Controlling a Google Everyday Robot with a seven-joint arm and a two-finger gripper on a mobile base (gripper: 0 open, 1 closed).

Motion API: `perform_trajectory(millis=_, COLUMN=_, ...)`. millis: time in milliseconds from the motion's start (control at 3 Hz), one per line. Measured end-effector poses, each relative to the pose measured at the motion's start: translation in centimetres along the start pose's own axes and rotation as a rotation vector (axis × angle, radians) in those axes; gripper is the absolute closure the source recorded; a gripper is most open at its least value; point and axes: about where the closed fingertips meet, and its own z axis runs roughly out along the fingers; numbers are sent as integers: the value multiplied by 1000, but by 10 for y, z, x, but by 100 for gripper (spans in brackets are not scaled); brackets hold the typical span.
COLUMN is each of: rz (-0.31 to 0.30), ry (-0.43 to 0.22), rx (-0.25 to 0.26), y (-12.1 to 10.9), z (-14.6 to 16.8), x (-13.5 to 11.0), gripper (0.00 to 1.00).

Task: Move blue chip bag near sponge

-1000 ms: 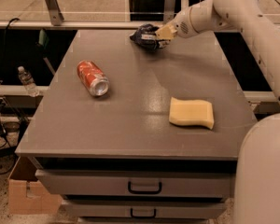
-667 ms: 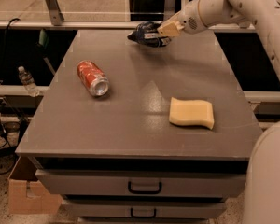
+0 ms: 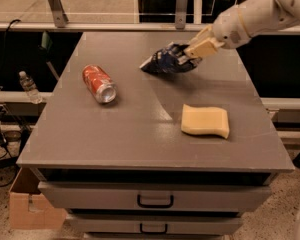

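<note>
The tan two-finger gripper [image 3: 192, 53], reaching in from 2 o'clock over the far half of the grey table [image 3: 140, 134], is pinching one end of the crinkly dark navy-blue chip bag [image 3: 164, 62], which sticks out towards 9 o'clock. The pale yellow wavy-edged foam sponge [image 3: 205, 121] lies apart from the bag at its 5 o'clock. A red soda can [image 3: 99, 83] lies on its side at the bag's 8 o'clock.

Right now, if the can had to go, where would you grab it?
Mid-barrel, from straight above: the can lies on its side, silver end toward the camera, so the grip should close across its round body. The gripper is over the far right of the table, shut on the chip bag.
</note>
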Motion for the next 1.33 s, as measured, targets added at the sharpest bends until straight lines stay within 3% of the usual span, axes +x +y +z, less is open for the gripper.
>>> perform_trajectory(millis=333, rz=1, ry=68, rx=-56, y=30, z=-33, x=44, gripper=99)
perform_trajectory(millis=667, rz=4, ry=117, rx=-102, y=48, z=-53, x=69, gripper=76)
perform_trajectory(millis=1333, rz=17, ry=161, rx=-189, y=74, z=-64, x=94, gripper=30)
